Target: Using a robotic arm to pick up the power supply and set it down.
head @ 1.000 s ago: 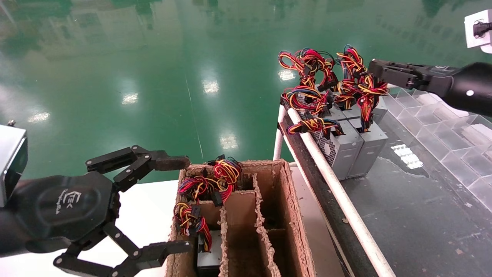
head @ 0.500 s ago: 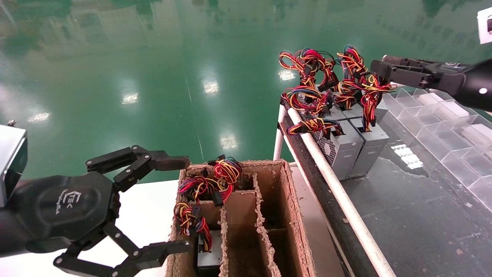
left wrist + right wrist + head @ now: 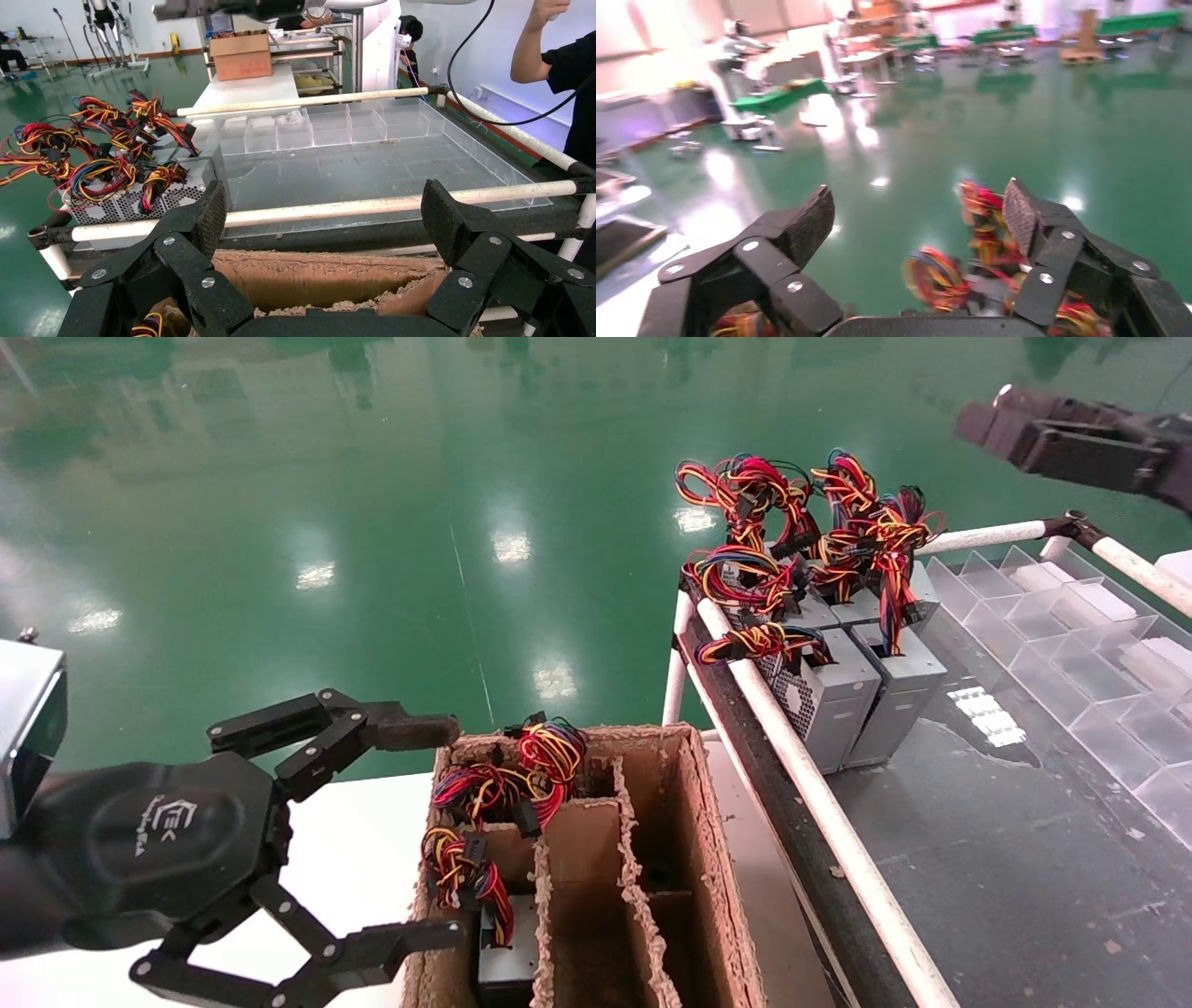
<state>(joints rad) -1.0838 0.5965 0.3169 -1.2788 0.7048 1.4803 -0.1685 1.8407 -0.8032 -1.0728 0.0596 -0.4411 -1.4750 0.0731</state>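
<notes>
Right hand spread, empty, above power supplies on counter; left hand spread beside cardboard box.

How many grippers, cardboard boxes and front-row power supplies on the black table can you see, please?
Grippers: 2, the left gripper and the right gripper
Cardboard box: 1
Front-row power supplies: 2
Total: 5

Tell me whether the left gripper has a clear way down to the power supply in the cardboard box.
Probably not straight down. The left gripper hangs open at the box's outer wall, and the power supply sits low in a narrow compartment with its wire bundle lying over it.
</notes>
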